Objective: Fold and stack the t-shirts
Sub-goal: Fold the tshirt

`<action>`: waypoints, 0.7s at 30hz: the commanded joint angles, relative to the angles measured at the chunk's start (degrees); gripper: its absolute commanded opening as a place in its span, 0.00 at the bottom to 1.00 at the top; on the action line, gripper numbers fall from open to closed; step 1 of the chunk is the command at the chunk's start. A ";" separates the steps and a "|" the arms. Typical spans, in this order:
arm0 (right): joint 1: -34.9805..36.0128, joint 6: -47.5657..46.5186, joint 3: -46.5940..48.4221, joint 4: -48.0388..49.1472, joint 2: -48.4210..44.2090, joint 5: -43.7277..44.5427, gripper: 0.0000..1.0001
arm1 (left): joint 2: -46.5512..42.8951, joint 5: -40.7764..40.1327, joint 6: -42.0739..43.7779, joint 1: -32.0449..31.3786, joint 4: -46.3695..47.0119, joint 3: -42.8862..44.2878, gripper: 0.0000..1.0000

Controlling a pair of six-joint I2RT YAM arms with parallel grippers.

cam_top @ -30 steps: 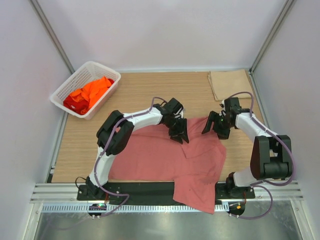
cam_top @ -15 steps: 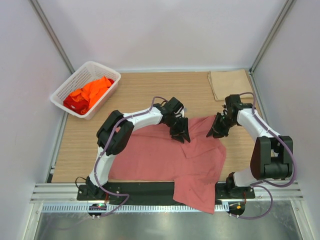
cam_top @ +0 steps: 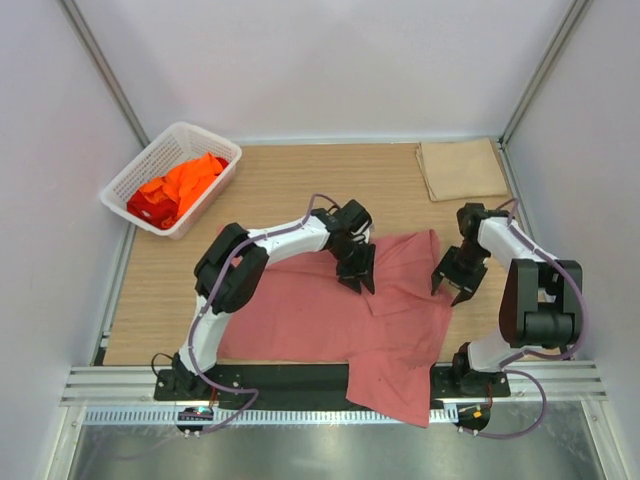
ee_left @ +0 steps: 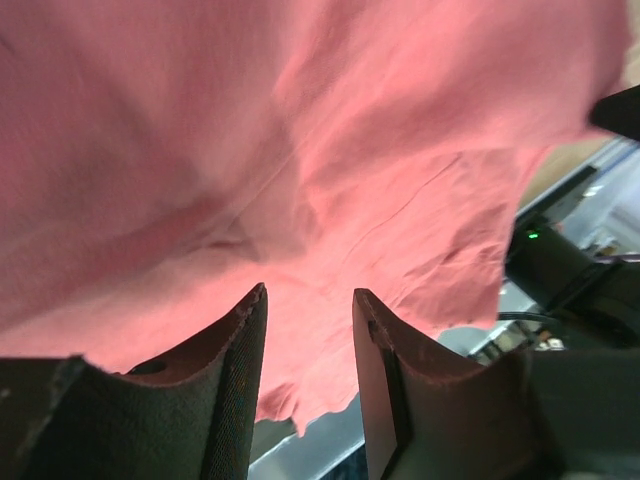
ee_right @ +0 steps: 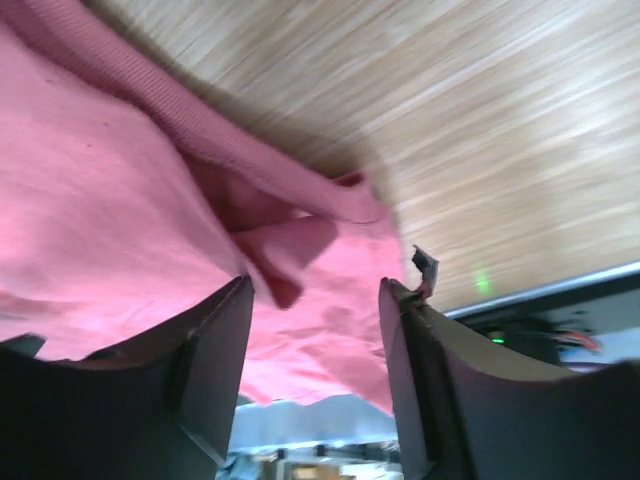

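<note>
Evidently I had no fold finished: salmon t-shirt lay partly folded, orange t-shirts in the basket, left claw and right claw half-open, empty.

- left arm, right arm: white rounded links, chunky black joint housings
- thin grey-lilac cables loop loose along both arms
- left gripper, right gripper: matte black, each with two curved tapering fingers
- bases: black, squat
</note>
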 commanded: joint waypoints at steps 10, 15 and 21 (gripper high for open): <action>0.04 -6.76 17.35 9.35 3.28 2.15 0.63 | -6.92 -16.43 9.62 3.33 -16.84 8.07 0.40; 0.47 -3.77 22.46 13.23 11.73 -2.08 0.60 | -9.65 -18.91 13.58 11.06 -19.84 7.11 0.40; 0.83 -3.68 26.24 16.30 18.95 -3.49 0.59 | -10.52 -17.85 16.74 24.68 -20.11 2.72 0.40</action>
